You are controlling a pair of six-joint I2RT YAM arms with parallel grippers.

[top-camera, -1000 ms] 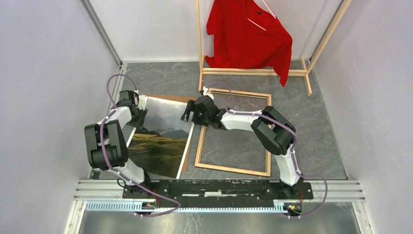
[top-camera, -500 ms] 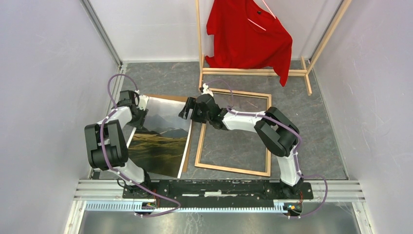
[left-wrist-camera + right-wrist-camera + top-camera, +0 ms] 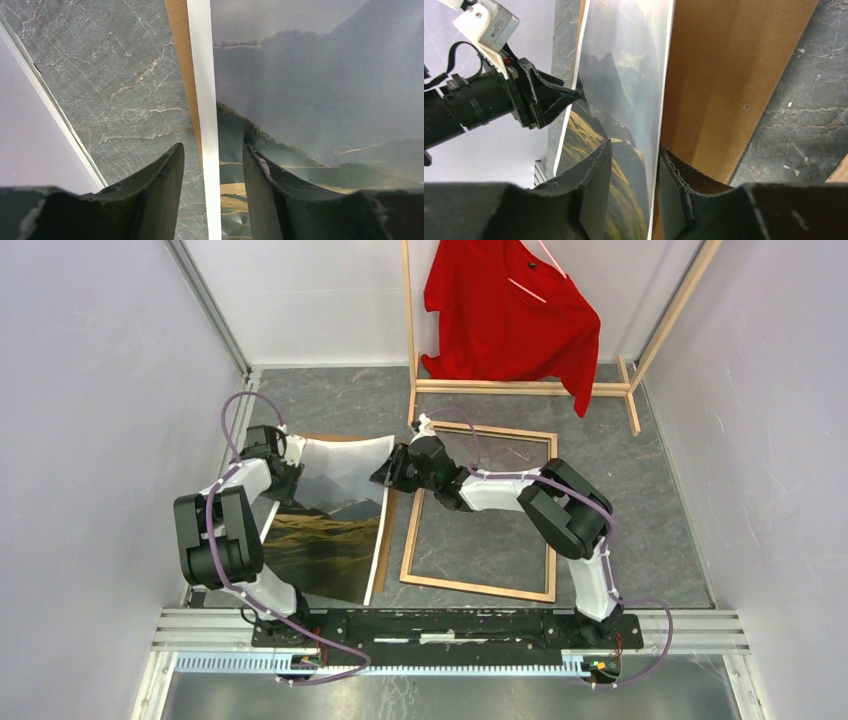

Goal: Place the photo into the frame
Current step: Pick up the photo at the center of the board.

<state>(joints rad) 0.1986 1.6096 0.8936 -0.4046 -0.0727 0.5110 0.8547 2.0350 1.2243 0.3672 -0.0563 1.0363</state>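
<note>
- While its far right corner curls upward, the photo point(image 3: 335, 525) otherwise lies picture-side up on a thin brown backing board point(image 3: 724, 75). It sits on the left half of the table, outside the frame.
- Mountains and cloudy sky fill the photo's far end and green-brown hills its near end, with a thin white border along the edges.
- At the far left edge, the left gripper point(image 3: 212, 150) points down with its jaws parted. One finger is over bare table and the other over the print, and the white border runs through the gap between them. Whether a fingertip presses on the paper cannot be told.
- At the far right edge, the right gripper point(image 3: 634, 147) also has its jaws apart and is not clamped. The raised border passes between them, with one finger on the picture side and the other on the board side, close to the paper's edge.
- The board shows as a brown strip past the photo's far and right edges.
- Just right of the board, the frame point(image 3: 478, 586) lies flat with its light wood side up, and the gray marbled table point(image 3: 660, 490) shows through its opening.
- The right arm reaches across the frame's far left corner.
- Beyond the frame, at the far end of the table, a wooden clothes rack point(image 3: 520, 387) stands with a red shirt point(image 3: 500, 310) hanging on it.
</note>
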